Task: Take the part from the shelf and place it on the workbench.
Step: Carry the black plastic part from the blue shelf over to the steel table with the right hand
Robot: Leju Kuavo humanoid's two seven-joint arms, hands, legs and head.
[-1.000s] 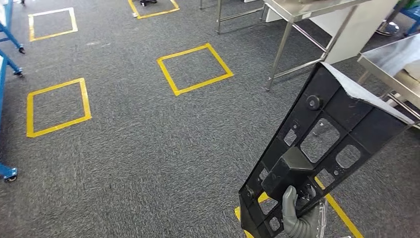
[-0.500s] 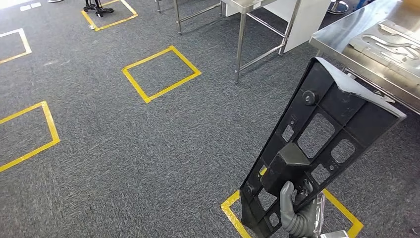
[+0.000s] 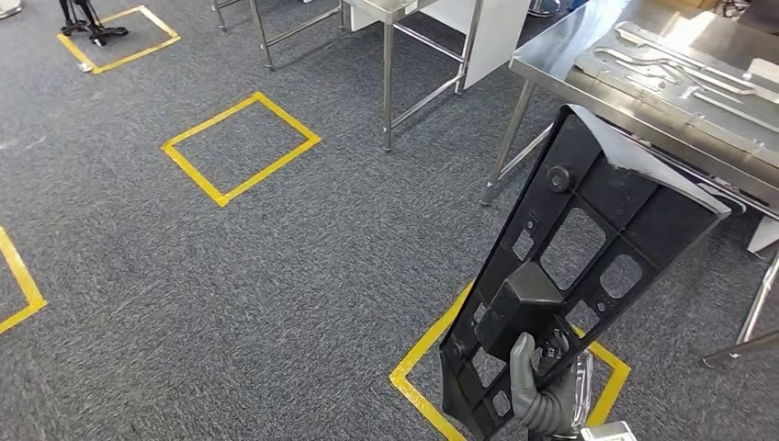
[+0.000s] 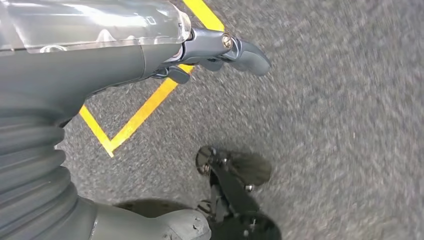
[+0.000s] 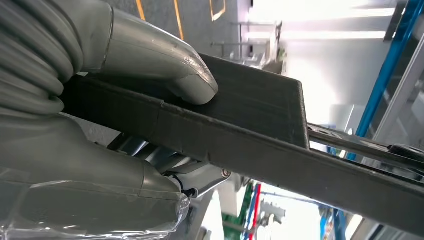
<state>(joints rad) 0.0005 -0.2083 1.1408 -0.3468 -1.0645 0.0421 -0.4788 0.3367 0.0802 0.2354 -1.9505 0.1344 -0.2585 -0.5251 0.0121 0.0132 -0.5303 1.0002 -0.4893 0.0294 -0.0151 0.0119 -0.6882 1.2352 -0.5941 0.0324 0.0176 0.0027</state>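
Heads up: across the last second the whole head view has swung, so that's the camera turning with the robot, not the floor things moving. The stainless steel desk (image 3: 643,64) with flat metal pieces lying on it has come from the far right edge well into frame, so you're closing on the drop-off. The long black plastic bracket panel with cut-out windows (image 3: 588,248) sits the same in frame, tilted, lower end clamped by the right robot hand (image 3: 537,390); in the right wrist view the thumb presses one face and the fingers (image 5: 200,180) back the other. Grip looks steady. The left robot hand (image 4: 220,50) hangs over grey carpet (image 3: 276,276) with yellow tape squares (image 3: 241,147), fingers loosely extended, holding nothing. My read: carry phase, placing not started; mind the panel's top corner near the desk edge.
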